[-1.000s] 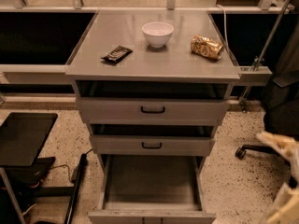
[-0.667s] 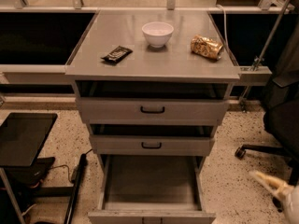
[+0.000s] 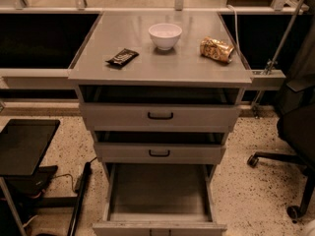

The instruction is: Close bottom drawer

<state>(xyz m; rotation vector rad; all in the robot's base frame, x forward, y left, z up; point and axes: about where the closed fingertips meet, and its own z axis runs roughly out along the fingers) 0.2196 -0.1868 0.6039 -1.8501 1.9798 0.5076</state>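
Camera view: bottom drawer (image 3: 158, 193) stands pulled far out, nearest, below the counter (image 3: 162, 68). The gripper is out of frame; its state cannot be told. Press the front at centre, straight toward the far side.

I see the bottom drawer (image 3: 157, 193) in plain grey, matching the cabinet (image 3: 172, 65) — black handles (image 3: 160, 115), white bowl (image 3: 165, 35), gold packet (image 3: 216, 49), black wrapper (image 3: 122, 57) — and a speckled beige floor (image 3: 246, 191) at lower right. The gripper is out of frame.
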